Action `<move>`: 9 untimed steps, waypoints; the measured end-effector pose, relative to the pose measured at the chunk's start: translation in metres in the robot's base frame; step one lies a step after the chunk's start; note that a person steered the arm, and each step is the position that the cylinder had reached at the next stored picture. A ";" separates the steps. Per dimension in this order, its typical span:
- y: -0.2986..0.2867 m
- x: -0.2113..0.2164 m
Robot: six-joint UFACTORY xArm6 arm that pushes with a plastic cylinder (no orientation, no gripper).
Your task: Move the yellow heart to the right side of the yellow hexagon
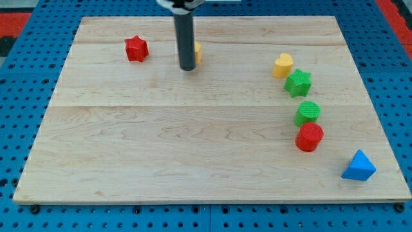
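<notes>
The yellow heart [282, 65] lies at the view's upper right on the wooden board [161, 148]. The yellow hexagon [197, 52] is mostly hidden behind my dark rod; only a sliver shows at the rod's right edge. My tip [187, 67] rests on the board at the view's top centre, right in front of the hexagon. The heart is far to the right of the tip and the hexagon.
A red star [136, 49] lies left of the rod. A green star [299, 83] touches the heart's lower right. Below it are a green cylinder [308, 113] and a red cylinder [309, 136]. A blue triangle [358, 166] sits near the lower right corner.
</notes>
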State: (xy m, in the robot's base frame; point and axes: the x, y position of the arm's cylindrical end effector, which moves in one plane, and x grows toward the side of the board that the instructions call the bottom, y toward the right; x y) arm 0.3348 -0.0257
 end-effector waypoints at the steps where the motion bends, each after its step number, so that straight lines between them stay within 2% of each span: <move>1: 0.014 -0.004; 2: 0.051 -0.008; 4: 0.232 -0.050; 5: 0.256 0.001; 6: 0.211 0.045; 8: 0.129 0.009; 9: 0.135 0.020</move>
State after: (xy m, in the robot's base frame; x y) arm 0.3553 0.1091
